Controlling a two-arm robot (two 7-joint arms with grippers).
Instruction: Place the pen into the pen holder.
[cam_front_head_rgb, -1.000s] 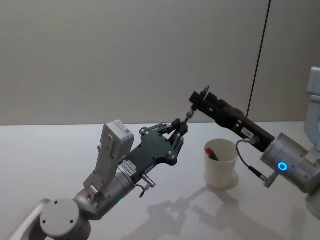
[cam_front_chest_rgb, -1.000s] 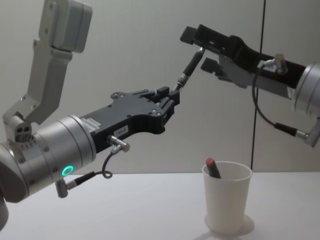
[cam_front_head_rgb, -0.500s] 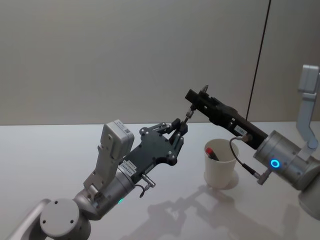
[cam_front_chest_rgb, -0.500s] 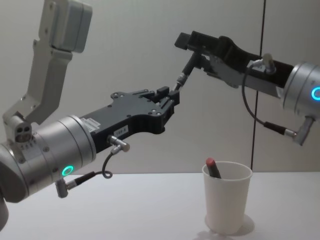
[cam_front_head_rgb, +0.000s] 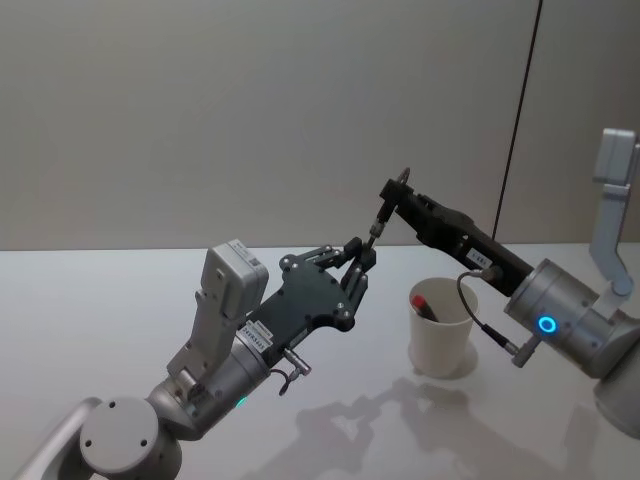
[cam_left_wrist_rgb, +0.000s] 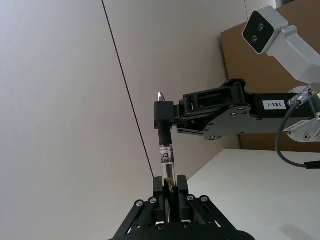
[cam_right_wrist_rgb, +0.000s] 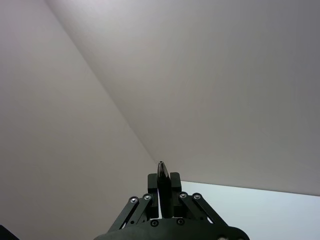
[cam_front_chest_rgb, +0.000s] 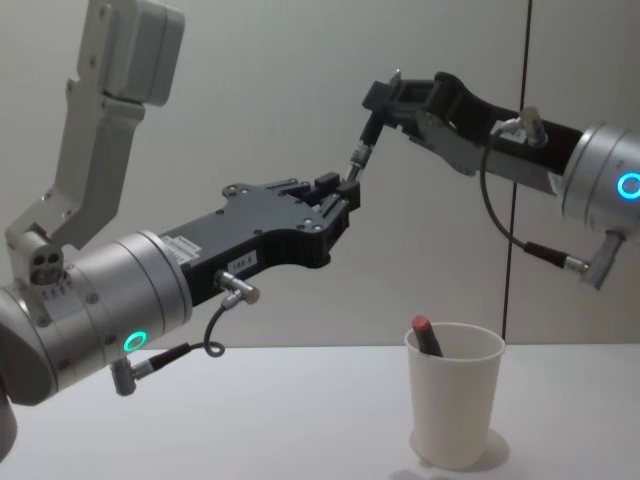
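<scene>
Gripping one pen (cam_front_chest_rgb: 361, 143) from opposite ends, the left gripper (cam_front_chest_rgb: 343, 197) and right gripper (cam_front_chest_rgb: 375, 98) are both clamped on it. Below the right gripper stands the pen holder (cam_front_chest_rgb: 455, 395), containing a red-tipped pen (cam_front_chest_rgb: 427, 336).

The cup (cam_front_head_rgb: 441, 331) stands on the surface (cam_front_head_rgb: 100, 300), to the right of centre, with a marker (cam_front_head_rgb: 423, 303) leaning inside it against its left wall. Up and to the left of the cup, well above the surface, the left gripper (cam_front_head_rgb: 357, 258) grips the lower end of the pen (cam_front_head_rgb: 377, 222). The right gripper (cam_front_head_rgb: 398, 192) reaches in from above the cup's right side and is clamped on the pen's upper end, so the pen runs between the two.
</scene>
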